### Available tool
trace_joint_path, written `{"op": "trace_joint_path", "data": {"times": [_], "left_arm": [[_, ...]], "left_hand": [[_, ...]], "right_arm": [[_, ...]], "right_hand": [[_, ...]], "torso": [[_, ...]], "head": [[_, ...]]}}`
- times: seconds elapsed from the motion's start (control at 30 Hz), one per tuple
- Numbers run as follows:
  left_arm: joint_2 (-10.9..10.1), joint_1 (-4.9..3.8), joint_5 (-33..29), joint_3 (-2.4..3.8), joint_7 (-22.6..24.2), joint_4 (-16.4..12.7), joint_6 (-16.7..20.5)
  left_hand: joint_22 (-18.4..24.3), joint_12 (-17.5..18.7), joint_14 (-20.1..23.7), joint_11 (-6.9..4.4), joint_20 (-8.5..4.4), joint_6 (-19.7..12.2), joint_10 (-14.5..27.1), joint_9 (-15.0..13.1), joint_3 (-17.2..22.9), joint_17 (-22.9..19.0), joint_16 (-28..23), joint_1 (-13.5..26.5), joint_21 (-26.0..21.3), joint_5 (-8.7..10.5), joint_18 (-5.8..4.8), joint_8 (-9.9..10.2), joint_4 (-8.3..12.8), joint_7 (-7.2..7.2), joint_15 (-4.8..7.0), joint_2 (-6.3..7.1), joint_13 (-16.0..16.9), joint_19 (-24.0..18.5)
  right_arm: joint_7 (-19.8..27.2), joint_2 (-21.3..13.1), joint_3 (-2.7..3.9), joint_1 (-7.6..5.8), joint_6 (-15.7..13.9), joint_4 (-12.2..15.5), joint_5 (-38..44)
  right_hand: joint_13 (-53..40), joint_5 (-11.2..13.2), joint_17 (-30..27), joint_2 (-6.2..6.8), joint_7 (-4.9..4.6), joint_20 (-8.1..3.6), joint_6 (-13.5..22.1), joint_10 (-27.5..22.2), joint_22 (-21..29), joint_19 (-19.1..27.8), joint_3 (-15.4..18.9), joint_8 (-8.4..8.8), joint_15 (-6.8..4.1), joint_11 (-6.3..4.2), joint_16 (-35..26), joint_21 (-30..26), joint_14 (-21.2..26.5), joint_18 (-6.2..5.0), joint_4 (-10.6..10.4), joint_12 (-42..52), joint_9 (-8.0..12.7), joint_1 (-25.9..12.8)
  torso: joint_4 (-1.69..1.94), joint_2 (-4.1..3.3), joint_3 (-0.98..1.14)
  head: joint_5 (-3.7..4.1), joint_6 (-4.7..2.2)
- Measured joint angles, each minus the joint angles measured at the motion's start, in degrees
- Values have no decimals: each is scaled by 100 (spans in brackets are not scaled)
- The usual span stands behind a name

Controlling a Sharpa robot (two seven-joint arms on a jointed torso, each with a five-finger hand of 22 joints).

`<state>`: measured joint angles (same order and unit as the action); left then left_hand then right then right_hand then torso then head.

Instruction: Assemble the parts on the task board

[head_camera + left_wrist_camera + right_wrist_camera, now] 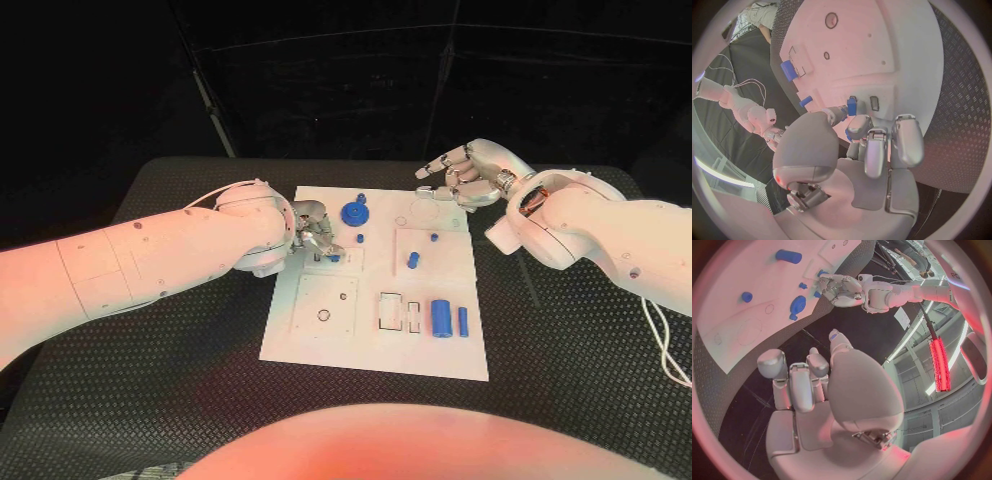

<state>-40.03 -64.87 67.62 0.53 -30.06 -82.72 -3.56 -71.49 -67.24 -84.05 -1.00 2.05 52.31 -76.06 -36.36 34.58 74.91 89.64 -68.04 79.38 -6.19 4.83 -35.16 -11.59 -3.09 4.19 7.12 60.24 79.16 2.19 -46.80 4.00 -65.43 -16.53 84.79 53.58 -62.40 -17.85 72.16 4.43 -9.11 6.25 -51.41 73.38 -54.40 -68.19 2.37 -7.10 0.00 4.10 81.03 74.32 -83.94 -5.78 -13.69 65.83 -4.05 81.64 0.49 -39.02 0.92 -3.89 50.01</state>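
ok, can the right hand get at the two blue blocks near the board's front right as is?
Probably yes. The right hand hovers empty past the task board's far right corner, the two blue blocks lie uncovered, and the left hand works across the board, out of that path.

White board [325, 335] flat on table; blue parts: one [852, 106] at left hand's [315, 236] fingertips, others [441, 320] scattered beyond.

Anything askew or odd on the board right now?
Nothing stands out. The task board lies flat on the table, blue parts sit on it, the left hand works a small blue part, and the right hand hangs past the far corner.
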Motion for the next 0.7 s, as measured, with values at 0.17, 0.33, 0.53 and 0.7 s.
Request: {"op": "trace_joint_path", "data": {"times": [0.17,0.33,0.53,0.7], "left_arm": [[-9,3,5,-3,-3,3,-29],[-19,3,8,-2,-3,-3,-40],[-33,2,7,-1,-2,-10,-56],[-34,1,6,0,-1,-12,-64]], "left_hand": [[0,0,0,1,0,6,0,-32,23,0,0,0,0,5,0,-14,23,6,0,-1,0,0],[-1,0,0,-2,0,12,-2,-22,23,0,0,-3,0,20,0,-14,23,12,0,-4,0,0],[-5,0,0,-23,0,12,-24,-35,23,0,0,0,0,-1,0,-13,23,12,0,-10,1,0],[-13,0,0,-23,0,12,-23,-41,23,0,0,3,0,-2,0,-60,23,11,0,-13,1,0]], "right_arm": [[-4,-1,0,0,0,0,3],[-7,-4,0,0,1,0,4],[-8,-4,0,0,2,-2,5],[-10,-3,0,0,2,-3,6]], "right_hand": [[0,0,0,0,0,0,0,0,0,0,0,0,0,0,0,0,0,0,0,0,0,0],[0,0,0,0,0,0,0,0,6,0,0,0,0,0,0,0,0,0,0,0,0,0],[0,0,0,0,0,0,0,0,6,0,0,0,0,0,0,0,0,0,0,0,0,0],[0,0,1,0,0,0,0,0,6,0,0,0,0,0,0,0,0,0,0,0,0,0]], "torso": [[0,0,0],[0,-2,0],[0,-3,0],[-1,-6,1]], "head": [[-1,0],[-5,0],[-7,1],[-7,1]]}}
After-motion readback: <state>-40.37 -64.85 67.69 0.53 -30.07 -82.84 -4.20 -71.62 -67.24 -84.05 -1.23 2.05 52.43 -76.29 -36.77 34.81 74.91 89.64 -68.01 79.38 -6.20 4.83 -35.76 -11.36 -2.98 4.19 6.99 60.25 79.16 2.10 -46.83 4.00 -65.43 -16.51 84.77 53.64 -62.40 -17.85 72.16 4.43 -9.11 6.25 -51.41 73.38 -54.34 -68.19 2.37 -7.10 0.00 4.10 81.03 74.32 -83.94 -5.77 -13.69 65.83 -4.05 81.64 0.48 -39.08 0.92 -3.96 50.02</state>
